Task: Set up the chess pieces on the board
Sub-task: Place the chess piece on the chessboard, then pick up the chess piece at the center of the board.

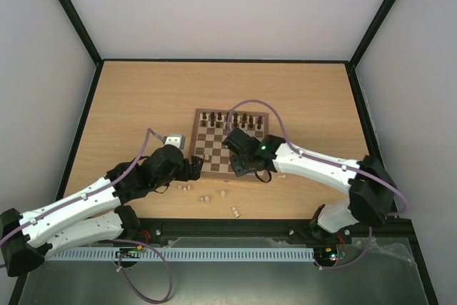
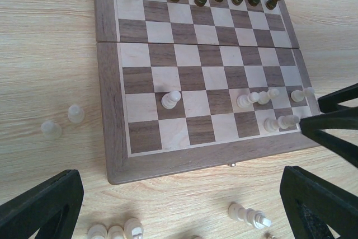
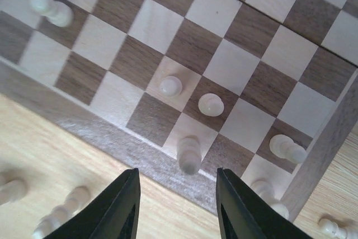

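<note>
The board lies mid-table, with dark pieces lined up on its two far rows. A few pale pieces stand on the near rows. Loose pale pieces lie on the table in front of the board. My left gripper is open and empty, low over the table by the board's near left corner. My right gripper is open and empty over the board's near edge, just behind a tall pale piece. Two pale pawns stand beyond it.
A small grey-white box is part of my left arm's wrist. Two pale pieces stand on the table left of the board. Another lies off its right corner. Black frame rails and white walls enclose the table.
</note>
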Motion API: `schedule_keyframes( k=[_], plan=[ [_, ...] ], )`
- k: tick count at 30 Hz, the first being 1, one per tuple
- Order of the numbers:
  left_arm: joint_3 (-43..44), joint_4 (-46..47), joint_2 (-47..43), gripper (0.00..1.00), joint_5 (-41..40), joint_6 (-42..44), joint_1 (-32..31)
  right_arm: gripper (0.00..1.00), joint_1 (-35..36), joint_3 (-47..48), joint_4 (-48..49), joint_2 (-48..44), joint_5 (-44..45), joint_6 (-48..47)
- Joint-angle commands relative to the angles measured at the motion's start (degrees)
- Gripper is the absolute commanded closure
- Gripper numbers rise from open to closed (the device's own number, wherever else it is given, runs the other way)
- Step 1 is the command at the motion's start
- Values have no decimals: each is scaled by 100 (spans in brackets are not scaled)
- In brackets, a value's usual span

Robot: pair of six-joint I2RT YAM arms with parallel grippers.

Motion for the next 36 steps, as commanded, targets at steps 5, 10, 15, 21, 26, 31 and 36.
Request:
schedule_keyframes(
  k=[5,10,15,21,26,31,36],
  plan=[
    [73,42,-111,1,-182,-4,58,58,342,-4,-402,-979,-487,60],
    [206,-81,-473,1,-330,-99,67,58,970,-141,-389,-1052,-639,237],
    [354,-325,-1113,1,-534,-192,67,58,1393,-209,-298,-721,-683,333],
    [495,-620,-1441,1,-622,-248,67,58,1582,-202,-119,-200,-687,376],
    [480,-640,-1501,1,-574,-275,67,59,1604,-136,32,184,-797,329],
    [468,-633,-1498,1,-596,-278,67,60,1609,-86,138,472,-826,319],
    [463,-625,-1498,1,-600,-268,66,63,1609,4,132,677,-708,328]
  ],
)
